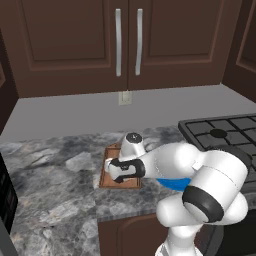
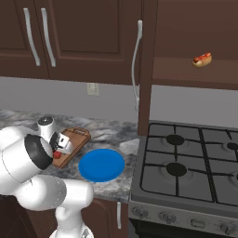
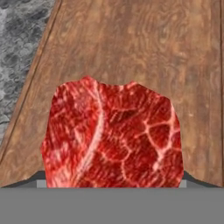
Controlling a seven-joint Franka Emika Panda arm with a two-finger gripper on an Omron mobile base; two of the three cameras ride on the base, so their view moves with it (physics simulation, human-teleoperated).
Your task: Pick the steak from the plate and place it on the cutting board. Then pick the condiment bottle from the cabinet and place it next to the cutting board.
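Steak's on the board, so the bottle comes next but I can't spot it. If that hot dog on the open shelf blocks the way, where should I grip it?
Grip the hot dog across its bun's short width, approaching from the shelf's open front; it lies lengthwise.

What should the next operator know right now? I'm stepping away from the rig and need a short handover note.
Gripper: low over the cutting board, jaws wide, steak between them; whether it has let go, I cannot tell.
Steak: on or just above the board.
Plate: bare, beside the board, left of the stove.
Cabinet: doors shut ahead; an open one holds a hot dog. No condiment bottle seen.
Left: confirm release, fetch the bottle, set it beside the board.
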